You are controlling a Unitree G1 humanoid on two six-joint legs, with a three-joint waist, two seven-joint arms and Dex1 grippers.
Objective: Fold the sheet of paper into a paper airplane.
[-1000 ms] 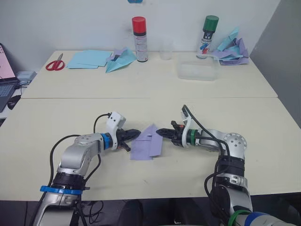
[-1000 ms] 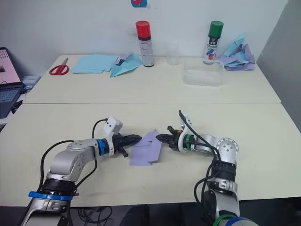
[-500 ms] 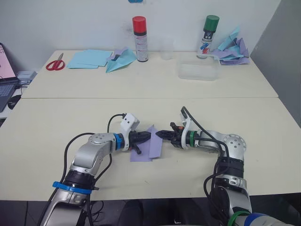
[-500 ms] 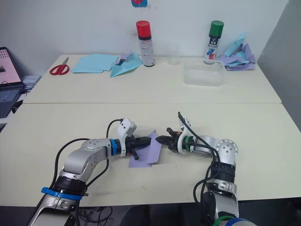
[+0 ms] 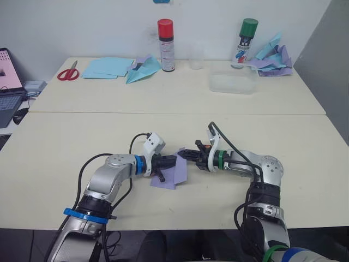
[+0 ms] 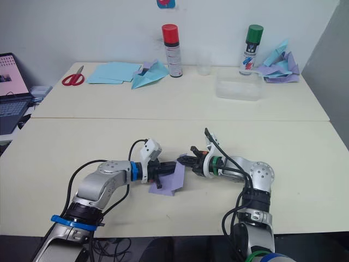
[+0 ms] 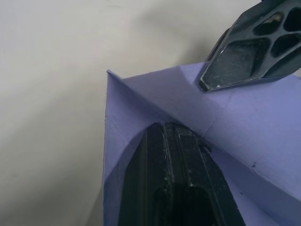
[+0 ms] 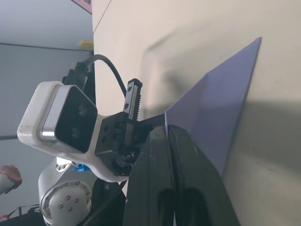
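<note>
The lavender sheet of paper [image 5: 172, 174] lies partly folded on the near table, between my two grippers. My left gripper [image 5: 168, 162] reaches in from the left, shut, its fingers lying on the sheet by a diagonal crease [image 7: 155, 101]. Coming from the right, my right gripper [image 5: 182, 155] is also shut, and its tip rests on the sheet's far edge. In the left wrist view the two tips, left gripper [image 7: 165, 126] and right gripper [image 7: 203, 83], stand a short way apart. The sheet's near corner [image 6: 163, 188] rests flat on the table.
On the far table stand a red-capped spray can [image 5: 165, 37], a green-capped can [image 5: 247, 35], a clear cup [image 5: 196, 57] and a clear box [image 5: 233, 82]. Scissors [image 5: 68, 72], light blue sheets [image 5: 106, 66], a blue plane [image 5: 143, 68] and a crumpled paper heap [image 5: 272, 52] lie there too.
My left gripper has moved right, from the sheet's left edge onto the sheet, close to the right gripper's tip. The sheet looks about as wide as before. The right gripper has barely moved.
</note>
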